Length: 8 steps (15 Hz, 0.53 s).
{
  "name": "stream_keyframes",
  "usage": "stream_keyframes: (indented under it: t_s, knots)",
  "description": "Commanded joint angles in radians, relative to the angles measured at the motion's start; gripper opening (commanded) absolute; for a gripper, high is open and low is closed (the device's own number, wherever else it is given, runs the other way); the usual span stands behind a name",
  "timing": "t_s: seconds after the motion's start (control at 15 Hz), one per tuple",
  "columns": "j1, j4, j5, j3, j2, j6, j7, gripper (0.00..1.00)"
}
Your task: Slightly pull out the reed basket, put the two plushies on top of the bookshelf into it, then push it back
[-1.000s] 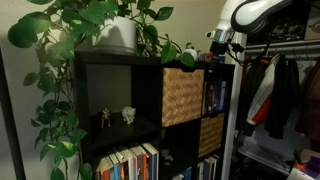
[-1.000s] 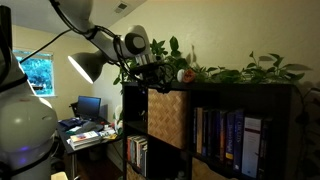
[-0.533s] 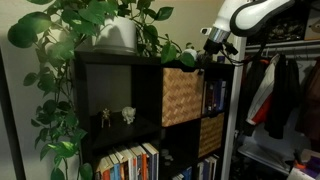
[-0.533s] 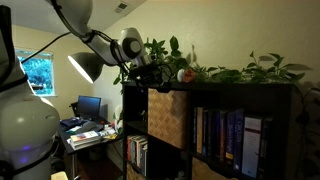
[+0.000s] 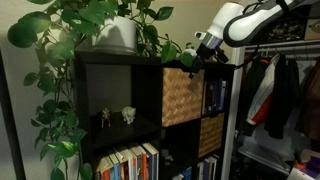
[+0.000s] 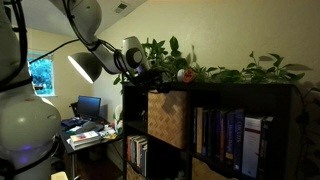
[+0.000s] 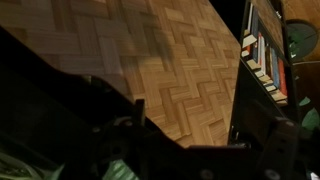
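The black bookshelf (image 5: 120, 90) holds the light tan reed basket (image 5: 182, 95), whose front stands slightly out of its compartment; it also shows in an exterior view (image 6: 168, 116). A whitish plushie with dark patches (image 5: 188, 57) sits on the shelf top among leaves. The reddish-orange plushie (image 6: 184, 75) lies on the top too. My gripper (image 5: 202, 48) hovers at the shelf's top edge above the basket, right beside the whitish plushie; it also shows in an exterior view (image 6: 148, 72). In the wrist view the basket's weave (image 7: 150, 55) fills part of the frame and my gripper (image 7: 188, 135) is a dark silhouette.
A potted trailing plant (image 5: 115, 35) covers the shelf top. Two pale figurines (image 5: 116, 116) stand in a compartment left of the basket. A darker woven basket (image 5: 210, 135) sits lower. Books (image 7: 262, 55) fill nearby compartments. A clothes rack (image 5: 280, 90) stands beside the shelf; a desk with lamp (image 6: 85, 120) stands nearby.
The arm has swung along the shelf top toward the basket side, bringing the gripper from beyond the whitish plushie to right beside it. The basket and plushies have not moved.
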Motion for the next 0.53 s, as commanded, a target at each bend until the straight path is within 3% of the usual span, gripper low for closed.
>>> stream_keyframes:
  t_s: [0.0,0.47]
  knots:
    - [-0.008,-0.006,-0.040,0.006,0.035,0.101,-0.005,1.00]
    - [-0.050,-0.006,-0.154,0.018,0.064,0.219,0.018,1.00]
